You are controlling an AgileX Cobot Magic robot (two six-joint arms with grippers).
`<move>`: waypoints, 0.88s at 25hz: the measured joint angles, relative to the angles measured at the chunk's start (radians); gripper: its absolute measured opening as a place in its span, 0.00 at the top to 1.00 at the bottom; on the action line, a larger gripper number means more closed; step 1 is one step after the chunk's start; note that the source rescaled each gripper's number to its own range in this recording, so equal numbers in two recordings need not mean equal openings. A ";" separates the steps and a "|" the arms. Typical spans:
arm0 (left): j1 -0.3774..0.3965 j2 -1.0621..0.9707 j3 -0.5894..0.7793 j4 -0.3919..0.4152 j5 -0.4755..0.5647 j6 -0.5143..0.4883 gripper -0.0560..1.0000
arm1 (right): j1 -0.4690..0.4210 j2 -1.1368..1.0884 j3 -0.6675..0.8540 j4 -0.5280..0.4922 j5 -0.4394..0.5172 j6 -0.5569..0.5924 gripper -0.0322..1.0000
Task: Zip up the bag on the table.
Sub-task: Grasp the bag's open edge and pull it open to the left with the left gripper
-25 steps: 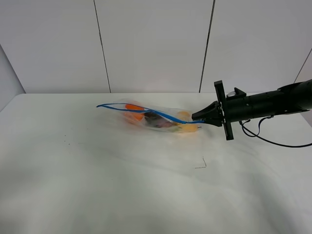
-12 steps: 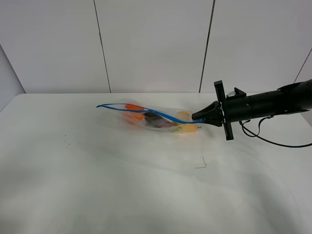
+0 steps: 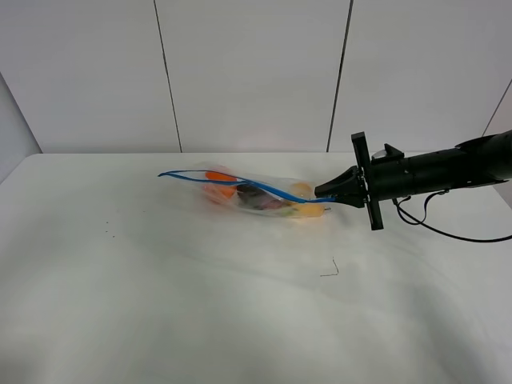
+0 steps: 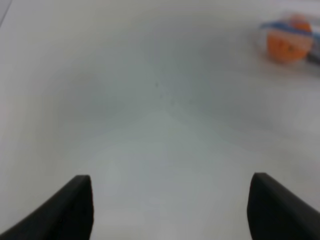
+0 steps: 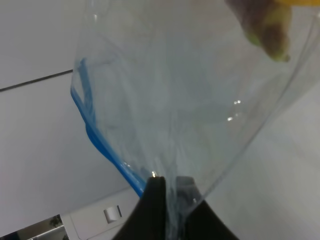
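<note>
The clear bag (image 3: 256,194) lies on the white table (image 3: 160,304) at the far middle, with orange, dark purple and yellow produce inside. Its blue seal strip (image 3: 240,182) runs from a raised left end down to the right corner and gapes open at the left. My right gripper (image 3: 326,193) is shut on that right corner; the right wrist view shows its fingertips (image 5: 172,200) pinching the plastic beside the blue strip (image 5: 107,150). My left gripper (image 4: 170,210) is open and empty above bare table, with the bag's orange end (image 4: 286,42) far off.
A small dark thread (image 3: 330,270) lies on the table in front of the right gripper. A black cable (image 3: 448,232) trails from the right arm. A grey panelled wall (image 3: 248,72) stands behind the table.
</note>
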 joint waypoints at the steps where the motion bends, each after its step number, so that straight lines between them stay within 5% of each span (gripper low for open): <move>1: 0.000 0.068 -0.032 0.000 -0.017 0.000 0.00 | 0.000 0.000 0.000 0.000 0.000 0.000 0.97; 5: 0.000 0.298 -0.134 0.000 -0.099 0.107 0.00 | 0.000 0.000 0.000 0.000 0.000 0.000 0.97; 11: 0.000 0.529 -0.162 0.000 -0.406 0.567 0.00 | 0.000 0.000 0.000 -0.008 0.000 0.000 0.97; 16: 0.000 0.653 -0.162 0.000 -0.815 1.050 0.00 | 0.000 0.000 0.000 -0.023 0.000 0.000 0.97; 22: -0.018 0.816 -0.162 0.036 -1.362 1.346 0.00 | 0.000 0.000 0.000 -0.034 0.000 0.000 0.97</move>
